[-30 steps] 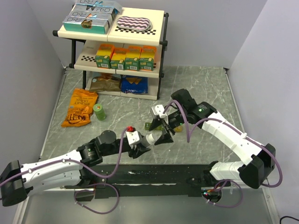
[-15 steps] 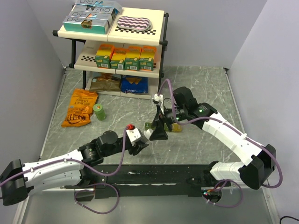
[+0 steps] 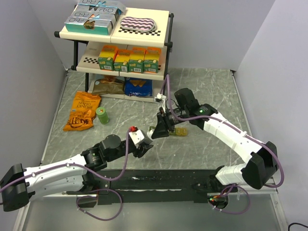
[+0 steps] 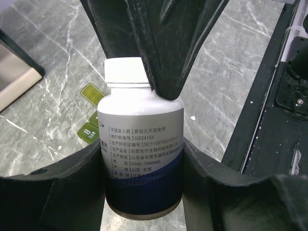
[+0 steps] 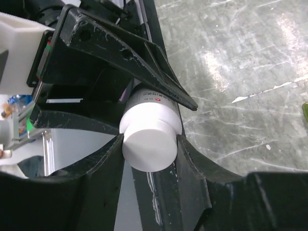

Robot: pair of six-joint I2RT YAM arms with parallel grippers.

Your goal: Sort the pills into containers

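Note:
A white pill bottle (image 4: 142,144) with a dark blue base and Chinese label lies between the fingers of my left gripper (image 4: 142,161), which is shut on its body. Its white screw cap (image 5: 148,147) sits in my right gripper (image 5: 148,144), both fingers pressed against the cap's sides. From above, the right gripper (image 3: 161,130) meets the left gripper (image 3: 146,144) mid-table. The containers (image 3: 179,131), a green-to-yellow strip, lie on the table just right of the grippers, with green lids (image 4: 91,94) showing beyond the bottle. No loose pills are in view.
A three-level shelf rack (image 3: 120,43) with boxes stands at the back. An orange snack bag (image 3: 83,111) and a small green can (image 3: 102,115) lie at the left. A black rail (image 3: 159,180) runs along the near edge.
The right gripper moved left onto the bottle's cap and closed round it. The left gripper moved slightly toward the rack, still holding the bottle.

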